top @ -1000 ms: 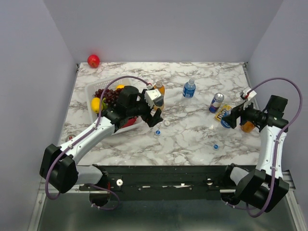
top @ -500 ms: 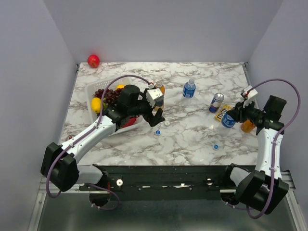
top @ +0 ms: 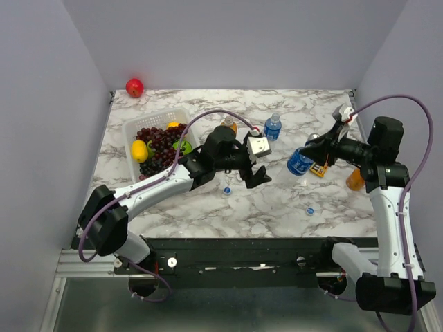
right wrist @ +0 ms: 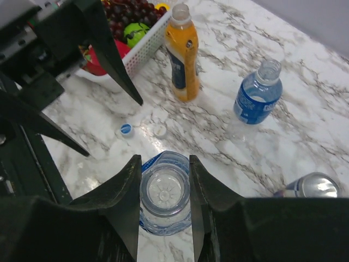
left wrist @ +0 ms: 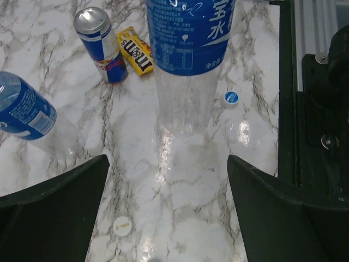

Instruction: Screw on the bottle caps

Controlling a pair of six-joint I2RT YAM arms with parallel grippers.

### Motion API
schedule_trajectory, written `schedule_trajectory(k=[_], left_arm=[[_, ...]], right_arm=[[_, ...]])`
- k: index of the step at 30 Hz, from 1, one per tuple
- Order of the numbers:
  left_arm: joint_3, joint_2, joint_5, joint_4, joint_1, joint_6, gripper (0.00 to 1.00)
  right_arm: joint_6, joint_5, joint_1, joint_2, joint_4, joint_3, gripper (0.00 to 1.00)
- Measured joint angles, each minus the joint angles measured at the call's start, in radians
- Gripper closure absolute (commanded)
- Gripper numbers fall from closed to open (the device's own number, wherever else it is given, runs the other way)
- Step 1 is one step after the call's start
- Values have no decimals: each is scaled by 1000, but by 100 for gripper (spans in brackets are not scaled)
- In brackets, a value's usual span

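A: In the overhead view, grey walls (top: 228, 41) enclose a marble table (top: 277, 200); the left gripper (top: 255, 176) stands spread.
B: Left wrist: a clear, blue-labelled bottle (left wrist: 191, 54) over the marble, a blue cap (left wrist: 231, 98) near it.
A: Right wrist: the right gripper (right wrist: 164, 185) pinches that bottle.

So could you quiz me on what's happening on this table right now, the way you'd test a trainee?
1. True or false: the left gripper is shut on a cap.
2. The right gripper holds: A) nothing, B) a blue-labelled clear bottle, C) a loose cap.
3. How many loose caps does the left wrist view show?
Key: 1 false, it is open and empty. 2 B. 3 two: a blue cap and a white cap.
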Motion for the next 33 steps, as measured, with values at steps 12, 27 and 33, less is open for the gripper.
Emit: schedule_trajectory(k=[12, 27, 33], left_arm=[[42, 100, -122, 158, -89, -44, 1], [108, 200, -138, 161, -98, -64, 47], [93, 188, -78, 167, -62, -68, 58]], right_arm=[[331, 51, 70, 66, 164, 59, 94], [427, 59, 93, 66, 218, 59, 57], [382, 60, 95, 82, 128, 143, 33]])
